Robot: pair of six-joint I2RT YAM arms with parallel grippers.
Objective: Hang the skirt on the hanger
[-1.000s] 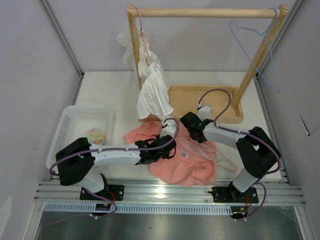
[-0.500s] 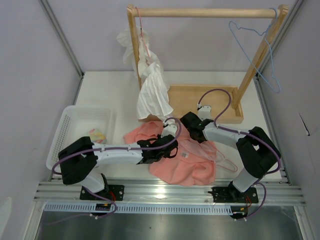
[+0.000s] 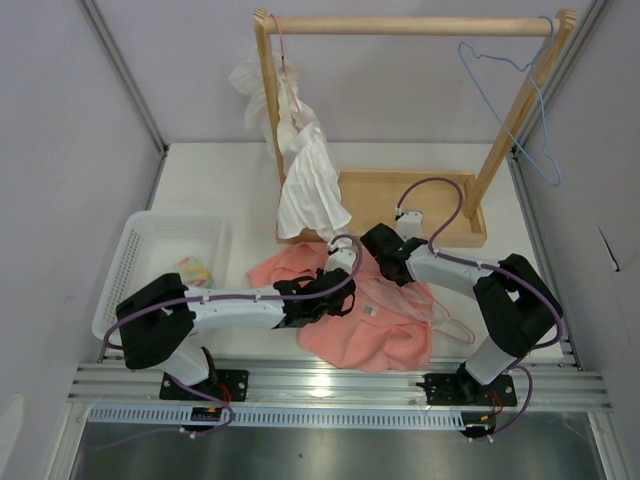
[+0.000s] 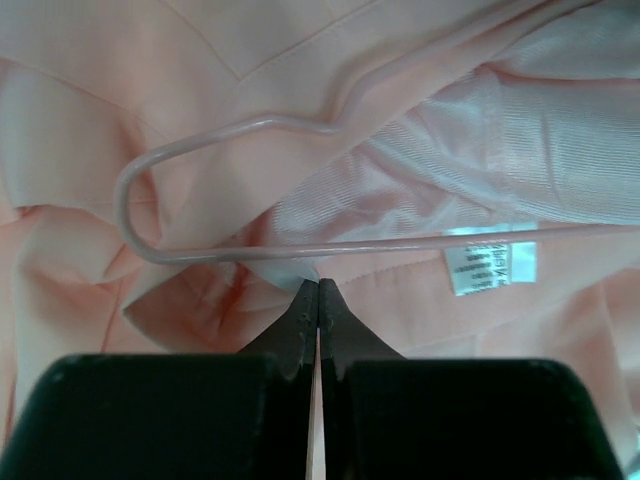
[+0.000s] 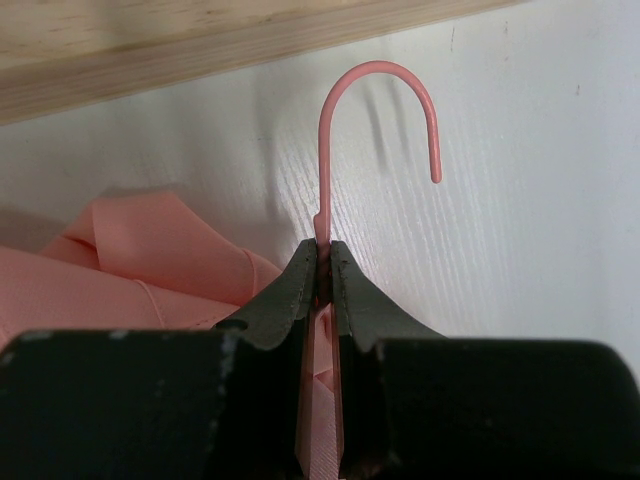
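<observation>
Left fingers (image 4: pixel 303 318): clenched, tips together on a fold of the skirt (image 4: pixel 200 50), at the pale lining edge. The lower wire of the hanger (image 4: pixel 250 122) runs just beyond the tips, lying on the fabric; its rounded end loops out to their left. A white care label (image 4: pixel 490 265) is sewn to the right of the tips.

Right fingers (image 5: pixel 295 285): clamped on the hanger's neck, the hook curving up and over to the right beyond them, above bare table (image 5: pixel 520 150). Pink fabric is bunched to their left and beneath them.

Top view: the skirt (image 3: pixel 370 335) is spread flat on the table, under and between both sets of fingers. One shoulder of the hanger (image 3: pixel 455 325) sticks out past the hem, near the right arm's elbow.

Left of the left fingers: white basket (image 3: pixel 125 260) holding a small yellow-and-blue cloth (image 3: pixel 195 270).

Beyond the right fingers: wooden rack base (image 3: pixel 400 195), close to the hook. Its near edge crosses the right wrist view.

Farthest: rack rail (image 3: pixel 400 25). A white garment (image 3: pixel 305 180) hangs from its left end, reaching down to just beyond the left fingers. A light-blue hanger (image 3: pixel 510 90) is at the right end.
</observation>
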